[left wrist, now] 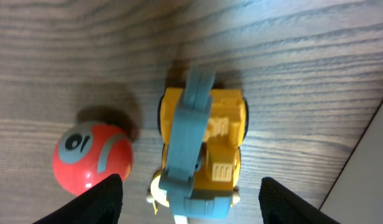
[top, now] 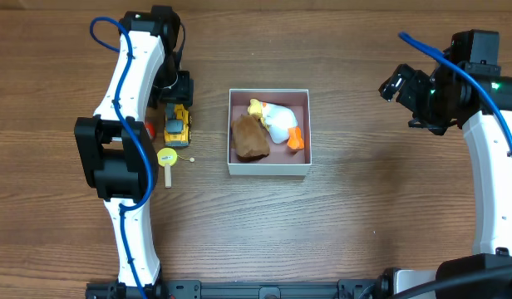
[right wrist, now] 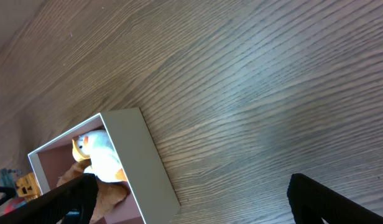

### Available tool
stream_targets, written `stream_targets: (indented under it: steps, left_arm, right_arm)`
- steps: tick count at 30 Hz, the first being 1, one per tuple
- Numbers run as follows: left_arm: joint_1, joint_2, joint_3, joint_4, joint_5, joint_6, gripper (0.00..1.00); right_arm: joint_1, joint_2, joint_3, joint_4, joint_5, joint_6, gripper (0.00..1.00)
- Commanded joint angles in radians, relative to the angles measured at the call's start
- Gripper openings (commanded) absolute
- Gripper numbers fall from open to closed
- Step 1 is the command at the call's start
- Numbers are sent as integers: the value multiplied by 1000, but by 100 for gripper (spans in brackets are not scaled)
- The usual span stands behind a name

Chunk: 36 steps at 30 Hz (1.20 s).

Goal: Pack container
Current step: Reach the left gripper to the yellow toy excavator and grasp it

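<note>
The container [top: 269, 167] is a white-walled square box with a pink inside at the table's middle; it holds a brown toy [top: 249, 138] and a white and orange duck [top: 280, 123]. A yellow and blue toy truck [top: 177, 124] stands left of the box. My left gripper [top: 176, 93] is open just above the truck [left wrist: 201, 140], fingers either side of it, not touching. A red ball [left wrist: 92, 157] lies beside the truck. My right gripper [top: 399, 83] is open and empty, raised to the right of the box [right wrist: 138, 158].
A yellow lollipop toy [top: 168, 158] lies just in front of the truck. The red ball [top: 149, 129] is half hidden under the left arm.
</note>
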Motion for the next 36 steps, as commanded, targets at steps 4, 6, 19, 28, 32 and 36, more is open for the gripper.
stream_targets:
  steps: [4, 6, 19, 28, 32, 36]
  left_arm:
    - [-8, -16, 6, -23, -28, -53, 71]
    - [-8, -16, 6, -25, -29, -51, 71]
    - [-50, -301, 6, -127, -140, -106, 66]
    - [-74, -590, -248, -42, -148, -119, 70]
    - [-74, -634, -451, 128, -126, -113, 76]
    - [-74, -621, -567, 286, -61, -84, 79]
  right_arm:
    - [-2, -31, 14, 3, 0, 5, 100]
    - [-2, -31, 14, 3, 0, 5, 100]
    - [-2, -31, 14, 3, 0, 5, 100]
    - [-2, -31, 14, 3, 0, 5, 100]
    - [-2, -31, 14, 3, 0, 5, 100]
    - [-2, -31, 14, 3, 0, 5, 100]
